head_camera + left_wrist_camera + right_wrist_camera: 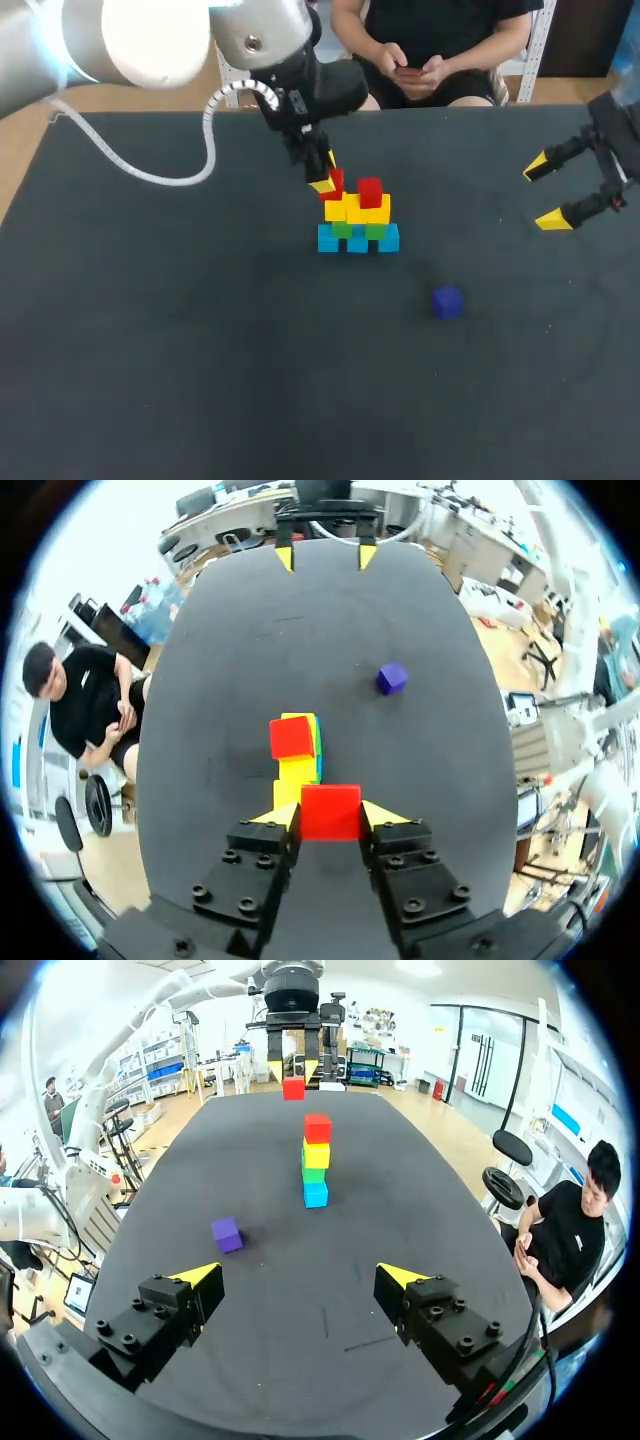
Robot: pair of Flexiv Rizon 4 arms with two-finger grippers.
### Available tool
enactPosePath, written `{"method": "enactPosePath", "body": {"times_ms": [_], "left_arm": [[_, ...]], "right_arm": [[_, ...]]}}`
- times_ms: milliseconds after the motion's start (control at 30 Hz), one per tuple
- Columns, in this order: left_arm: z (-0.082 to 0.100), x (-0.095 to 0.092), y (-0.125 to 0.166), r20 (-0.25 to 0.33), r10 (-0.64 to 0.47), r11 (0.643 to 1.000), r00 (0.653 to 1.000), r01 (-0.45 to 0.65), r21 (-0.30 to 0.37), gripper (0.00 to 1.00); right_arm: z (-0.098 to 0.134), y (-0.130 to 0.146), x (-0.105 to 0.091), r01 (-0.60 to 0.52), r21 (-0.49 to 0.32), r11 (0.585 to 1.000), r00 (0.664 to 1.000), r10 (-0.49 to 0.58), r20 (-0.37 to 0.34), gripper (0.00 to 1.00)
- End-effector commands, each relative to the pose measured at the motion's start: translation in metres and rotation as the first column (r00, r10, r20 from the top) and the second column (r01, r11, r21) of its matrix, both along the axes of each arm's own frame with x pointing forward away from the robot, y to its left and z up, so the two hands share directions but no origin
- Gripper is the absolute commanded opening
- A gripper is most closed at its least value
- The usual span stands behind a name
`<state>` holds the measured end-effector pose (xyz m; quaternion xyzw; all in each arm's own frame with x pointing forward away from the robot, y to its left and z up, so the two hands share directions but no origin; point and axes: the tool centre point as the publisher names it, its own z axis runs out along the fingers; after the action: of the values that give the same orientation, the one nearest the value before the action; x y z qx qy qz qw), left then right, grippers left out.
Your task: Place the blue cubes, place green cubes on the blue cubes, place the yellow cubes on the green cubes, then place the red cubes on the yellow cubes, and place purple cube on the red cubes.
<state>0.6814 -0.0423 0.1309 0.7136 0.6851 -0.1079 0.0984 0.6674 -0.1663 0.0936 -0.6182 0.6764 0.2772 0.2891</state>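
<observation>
A small wall of cubes stands mid-table: blue cubes (358, 240) at the bottom, green cubes (356, 229) on them, then yellow cubes (358, 210). One red cube (370, 191) sits on the right of the yellow row. My left gripper (328, 180) is shut on a second red cube (334, 184), held just over the left end of the yellow row; in the left wrist view this red cube (331, 811) fills the gap between the fingers. The purple cube (447, 302) lies alone on the mat, front right of the wall. My right gripper (548, 190) hangs open at the right, holding nothing.
The dark mat (200, 350) covers the table. From the right wrist view the wall (315, 1165) stands straight ahead of the open right gripper (300, 1280), with the purple cube (227, 1234) nearer and off to one side.
</observation>
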Motion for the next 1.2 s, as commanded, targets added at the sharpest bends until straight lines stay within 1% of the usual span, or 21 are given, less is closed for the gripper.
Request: {"method": "enactPosePath", "body": {"times_ms": [33, 233, 467, 667, 700, 767, 800, 867, 900, 933, 967, 1000, 1033, 1067, 1100, 1133, 1167, 1200], "left_arm": [[-0.007, 0.007, -0.004, -0.001, 0.013, 1.0, 1.0, -0.013, -0.007, 0.0], [-0.013, 0.012, -0.009, 0.0, 0.013, 1.0, 1.0, -0.013, -0.016, 0.0], [-0.018, 0.018, -0.012, 0.01, 0.012, 1.0, 1.0, -0.012, 0.007, 0.0], [-0.021, 0.022, -0.012, 0.011, 0.024, 1.0, 1.0, -0.024, 0.009, 0.0], [-0.022, 0.023, -0.013, 0.001, 0.029, 1.0, 1.0, -0.029, -0.001, 0.0], [-0.023, 0.024, -0.013, 0.006, 0.028, 1.0, 1.0, -0.028, 0.01, 0.0], [-0.023, 0.024, -0.013, -0.003, 0.029, 1.0, 1.0, -0.029, -0.001, 0.0], [-0.023, 0.025, -0.013, 0.003, 0.026, 1.0, 1.0, -0.026, 0.012, 0.0], [-0.024, 0.026, -0.013, -0.009, 0.026, 1.0, 1.0, -0.027, -0.007, 0.0], [-0.024, 0.026, -0.013, 0.003, 0.023, 0.999, 1.0, -0.024, 0.021, 0.0], [-0.025, 0.026, -0.014, -0.001, 0.023, 1.0, 1.0, -0.023, 0.015, 0.0], [-0.025, 0.027, -0.014, -0.016, 0.022, 1.0, 1.0, -0.022, -0.011, 0.0], [-0.025, 0.028, -0.014, 0.0, 0.021, 0.999, 1.0, -0.021, 0.029, 0.0], [-0.026, 0.028, -0.015, 0.007, 0.018, 0.999, 1.0, -0.019, 0.034, 0.0], [-0.026, 0.028, -0.015, -0.004, 0.016, 1.0, 1.0, -0.016, 0.017, 0.0], [-0.026, 0.028, -0.016, 0.005, 0.012, 0.999, 1.0, -0.012, 0.041, 0.0], [-0.027, 0.028, -0.017, -0.001, 0.013, 0.999, 1.0, -0.013, 0.029, 0.0], [-0.028, 0.029, -0.017, -0.024, 0.014, 1.0, 1.0, -0.014, -0.006, 0.0]], "right_arm": [[-0.001, 0.0, 0.001, -0.002, 0.003, 1.0, 1.0, 0.002, -0.001, 1.0], [-0.001, 0.0, 0.001, -0.002, 0.003, 1.0, 1.0, 0.002, -0.001, 1.0], [-0.001, 0.0, 0.001, -0.002, 0.003, 1.0, 1.0, 0.002, -0.001, 1.0], [-0.001, 0.0, 0.001, -0.002, 0.003, 1.0, 1.0, 0.002, -0.001, 1.0], [-0.001, 0.0, 0.001, -0.002, 0.003, 1.0, 1.0, 0.002, -0.001, 1.0], [-0.001, 0.0, 0.001, -0.002, 0.003, 1.0, 1.0, 0.002, -0.001, 1.0], [-0.001, 0.0, 0.001, -0.002, 0.003, 1.0, 1.0, 0.002, -0.001, 1.0], [-0.001, 0.0, 0.001, -0.002, 0.003, 1.0, 1.0, 0.002, -0.001, 1.0], [-0.001, 0.0, 0.001, -0.002, 0.003, 1.0, 1.0, 0.002, -0.001, 1.0], [-0.001, 0.0, 0.001, -0.002, 0.003, 1.0, 1.0, 0.002, -0.001, 1.0], [-0.001, 0.0, 0.001, -0.002, 0.003, 1.0, 1.0, 0.002, -0.001, 1.0], [-0.001, 0.0, 0.001, -0.002, 0.003, 1.0, 1.0, 0.002, -0.001, 1.0], [-0.001, 0.0, 0.001, -0.002, 0.003, 1.0, 1.0, 0.002, -0.001, 1.0], [-0.001, 0.0, 0.001, -0.002, 0.003, 1.0, 1.0, 0.002, -0.001, 1.0], [-0.001, 0.0, 0.001, -0.002, 0.003, 1.0, 1.0, 0.002, -0.001, 1.0], [-0.001, 0.0, 0.001, -0.002, 0.003, 1.0, 1.0, 0.002, -0.001, 1.0], [-0.001, 0.0, 0.001, -0.002, 0.003, 1.0, 1.0, 0.002, -0.001, 1.0], [-0.001, 0.0, 0.001, -0.002, 0.003, 1.0, 1.0, 0.002, -0.001, 1.0]]}}
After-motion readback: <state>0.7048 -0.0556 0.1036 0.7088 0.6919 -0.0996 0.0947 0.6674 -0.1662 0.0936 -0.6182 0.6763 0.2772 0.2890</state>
